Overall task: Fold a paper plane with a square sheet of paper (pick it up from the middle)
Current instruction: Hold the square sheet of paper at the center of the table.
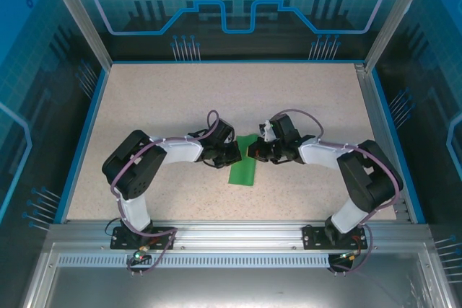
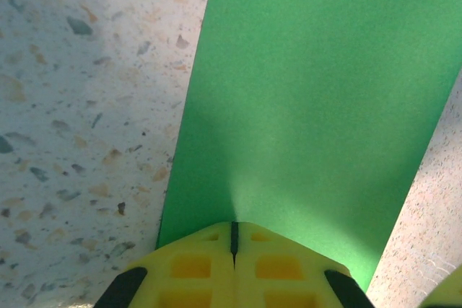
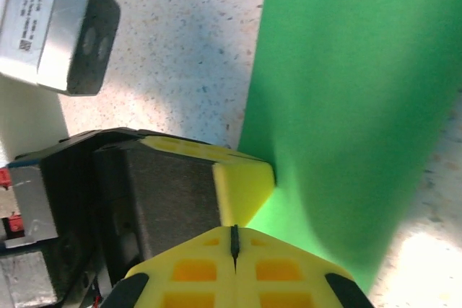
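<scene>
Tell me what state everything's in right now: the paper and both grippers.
square sheet of paper: folded into a narrow strip, lying on the table, not yet a plane.
left gripper: shut, tips on the paper's end; I can't tell if it is pinching.
right gripper: shut, tips at the paper's edge, close beside the left gripper.

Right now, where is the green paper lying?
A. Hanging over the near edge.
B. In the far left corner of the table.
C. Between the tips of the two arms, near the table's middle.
C: the green paper lies on the table just where the left gripper and right gripper meet tip to tip.
</scene>
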You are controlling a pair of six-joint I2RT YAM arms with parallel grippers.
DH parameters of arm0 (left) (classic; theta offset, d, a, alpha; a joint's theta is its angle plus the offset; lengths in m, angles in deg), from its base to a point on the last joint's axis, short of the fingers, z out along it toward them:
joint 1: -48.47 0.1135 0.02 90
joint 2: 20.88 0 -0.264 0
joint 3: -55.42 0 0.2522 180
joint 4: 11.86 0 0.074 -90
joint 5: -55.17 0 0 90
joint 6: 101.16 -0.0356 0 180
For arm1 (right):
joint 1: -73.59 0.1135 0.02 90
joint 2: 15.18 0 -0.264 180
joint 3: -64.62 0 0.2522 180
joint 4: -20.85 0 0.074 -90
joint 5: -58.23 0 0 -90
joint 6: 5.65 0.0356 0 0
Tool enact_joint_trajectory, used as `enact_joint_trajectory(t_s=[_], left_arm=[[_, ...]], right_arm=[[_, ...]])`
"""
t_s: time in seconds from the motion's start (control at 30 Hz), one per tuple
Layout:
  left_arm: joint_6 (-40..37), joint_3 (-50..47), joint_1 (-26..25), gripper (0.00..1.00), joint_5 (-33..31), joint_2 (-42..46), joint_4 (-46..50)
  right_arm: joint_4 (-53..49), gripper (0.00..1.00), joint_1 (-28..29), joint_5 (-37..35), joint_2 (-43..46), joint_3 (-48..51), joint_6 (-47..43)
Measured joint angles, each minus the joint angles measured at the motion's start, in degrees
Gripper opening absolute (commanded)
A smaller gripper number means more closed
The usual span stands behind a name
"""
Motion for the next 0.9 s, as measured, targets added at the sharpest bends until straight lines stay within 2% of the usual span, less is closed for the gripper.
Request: enact_joint_trajectory(t_s=[0.23, 0.67, 0.9], left_arm=[[0.0, 0.0, 0.0, 0.00, -0.1, 0.0, 0.0], [-0.2, 0.0, 0.0, 0.00, -0.1, 0.0, 0.0], [-0.2, 0.0, 0.0, 0.00, -0.1, -0.1, -0.1]], right_arm=[[2.5, 0.00, -0.1, 0.7, -3.7, 1.0, 0.0], [8.6, 0.03, -3.0, 3.3, -4.2, 8.3, -1.1], [10.9, 0.03, -4.0, 5.8, -4.9, 9.0, -1.7]])
